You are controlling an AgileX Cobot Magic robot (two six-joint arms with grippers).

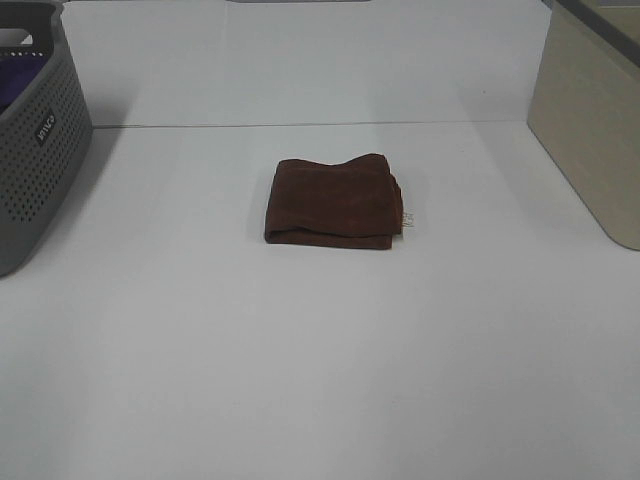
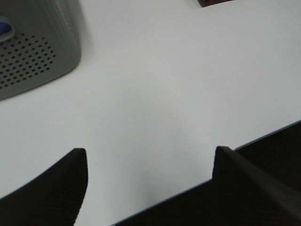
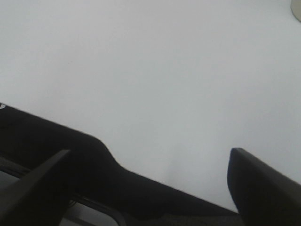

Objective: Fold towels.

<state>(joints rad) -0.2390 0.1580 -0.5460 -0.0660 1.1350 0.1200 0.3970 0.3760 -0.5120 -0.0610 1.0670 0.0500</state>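
The dark reddish-brown towel lies folded into a small rectangle in the middle of the white table, with its small white tag at the right edge. A corner of it shows in the left wrist view. Neither arm shows in the exterior high view. My left gripper is open and empty over bare table near the table's front edge. My right gripper is open and empty, also over bare table by the front edge.
A grey perforated basket stands at the far left with a purple cloth inside; it also shows in the left wrist view. A beige box stands at the right back.
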